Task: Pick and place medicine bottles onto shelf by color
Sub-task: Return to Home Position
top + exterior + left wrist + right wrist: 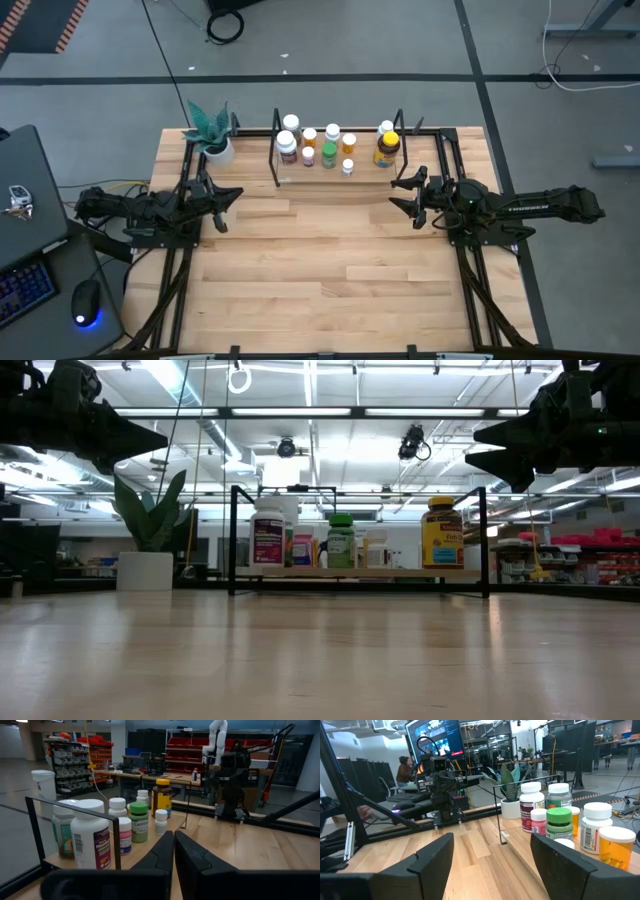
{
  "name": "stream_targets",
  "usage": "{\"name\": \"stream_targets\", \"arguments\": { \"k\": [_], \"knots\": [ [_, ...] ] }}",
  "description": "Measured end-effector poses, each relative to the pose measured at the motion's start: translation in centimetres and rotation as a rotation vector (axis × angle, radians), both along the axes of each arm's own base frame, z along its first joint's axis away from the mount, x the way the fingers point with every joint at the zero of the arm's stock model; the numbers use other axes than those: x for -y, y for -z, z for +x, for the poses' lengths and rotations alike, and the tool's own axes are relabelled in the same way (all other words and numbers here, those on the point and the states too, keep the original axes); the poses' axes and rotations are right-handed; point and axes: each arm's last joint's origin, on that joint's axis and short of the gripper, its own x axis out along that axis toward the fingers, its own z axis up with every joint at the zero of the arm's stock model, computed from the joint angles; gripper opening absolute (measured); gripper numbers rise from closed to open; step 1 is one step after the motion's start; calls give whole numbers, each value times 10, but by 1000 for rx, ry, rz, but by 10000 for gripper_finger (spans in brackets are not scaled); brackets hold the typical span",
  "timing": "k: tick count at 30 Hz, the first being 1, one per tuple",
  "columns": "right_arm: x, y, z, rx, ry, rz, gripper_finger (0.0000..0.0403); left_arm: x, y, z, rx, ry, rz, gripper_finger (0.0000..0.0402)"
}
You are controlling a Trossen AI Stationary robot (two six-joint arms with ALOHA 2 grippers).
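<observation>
The medicine bottles (330, 146) all stand upright on the floor of the shelf (276, 160), a black rod rack at the table's far edge. Among them are a large white-capped bottle (268, 538), a green-capped one (341, 542) and the amber one with a yellow lid (442, 532). My left gripper (174, 841) hangs shut above the table, left of the shelf and nearer to me, pointing right. My right gripper (491, 841) is open, raised at the shelf's right end, pointing left. Neither touches a bottle.
A white pot with a green plant (216, 148) stands just left of the shelf. Black rails (183, 255) (468, 265) run along both table sides. Bare wood (320, 270) fills the near half. A person (403, 768) sits at a desk beyond the table.
</observation>
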Motion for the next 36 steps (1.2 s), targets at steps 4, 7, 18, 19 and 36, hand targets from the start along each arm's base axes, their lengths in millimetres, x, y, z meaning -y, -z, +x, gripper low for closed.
{"name": "stream_targets", "arguments": {
  "k": [4, 7, 18, 19, 36],
  "knots": [
    [0, 0, 0, 0, 0, 0, 272, 0, 0, 0, 0, 0, 0, 25],
    [0, 0, 0, 0, 0, 0, 272, 0, 0, 0, 0, 0, 0, 29],
    [0, 0, 0, 0, 0, 0, 272, 0, 0, 0, 0, 0, 0, 19],
    [0, 0, 0, 0, 0, 0, 272, 0, 0, 0, 0, 0, 0, 19],
    [0, 0, 0, 0, 0, 0, 272, 0, 0, 0, 0, -1, 0, 20]
  ]
}}
